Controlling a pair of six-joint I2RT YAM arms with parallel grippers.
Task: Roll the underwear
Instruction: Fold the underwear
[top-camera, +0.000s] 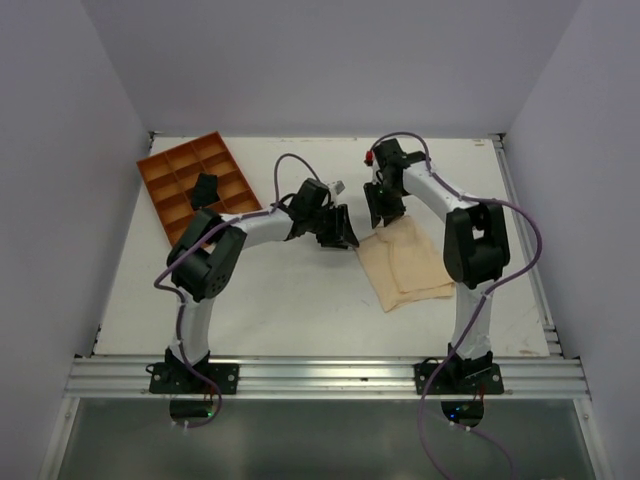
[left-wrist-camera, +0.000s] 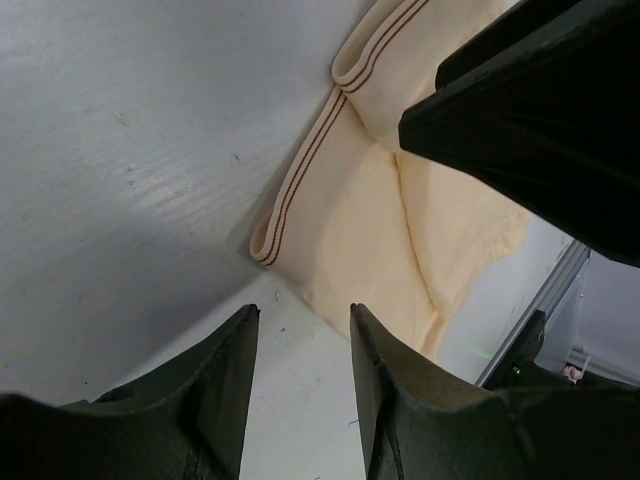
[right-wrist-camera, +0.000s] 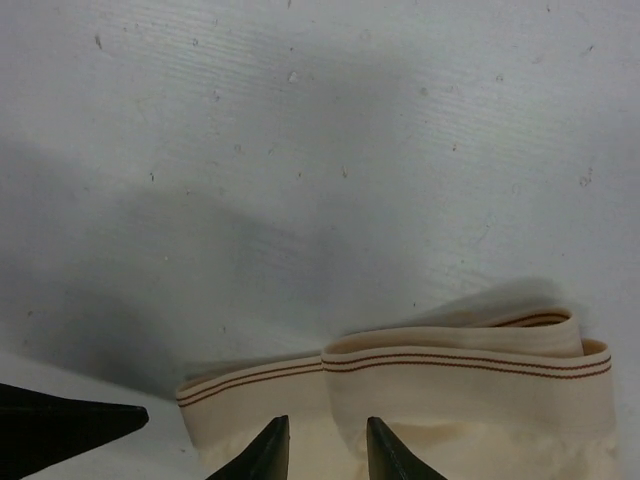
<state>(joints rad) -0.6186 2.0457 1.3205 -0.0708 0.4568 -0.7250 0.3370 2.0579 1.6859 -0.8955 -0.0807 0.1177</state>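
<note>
Overhead, one pair of underwear (top-camera: 405, 265) lies flat on the white counter (top-camera: 300, 300), right of centre and in front of the right arm. Its striped waistband (right-wrist-camera: 450, 362) forms the far edge, facing both tools. That flat lie with the band outermost suits a roll, since the band is probably the firmest edge to start from.

The right end effector (top-camera: 384, 208) hangs directly over the waistband. In the right wrist view its two fingers (right-wrist-camera: 265, 455) stand a little apart with cloth showing in the gap and nothing pinched, so it appears placed to take the band. Whether the tips touch the fabric cannot be told.

The left end effector (top-camera: 338, 232) sits just beside the garment's left corner, over bare counter. Its fingers (left-wrist-camera: 215, 390) are moderately parted and empty. It is probably stationed there to pin or lift the other end of the band, so that the roll starts evenly.

A divided orange tray (top-camera: 178, 160) rests at the far left, well apart from the garment, with a small black bundle (top-camera: 205, 187) in one of its compartments. It is presumably the place for rolled pieces.

Counts:
- Arms: two
- End effectors: two, each with two fingers
- Beige garments: one
- Trays: one
- Black bundles: one
- Waistband: two thin brown lines run along it, and one stretch of band is folded over another near the right tool
- Tray compartments: too small to count with certainty
</note>
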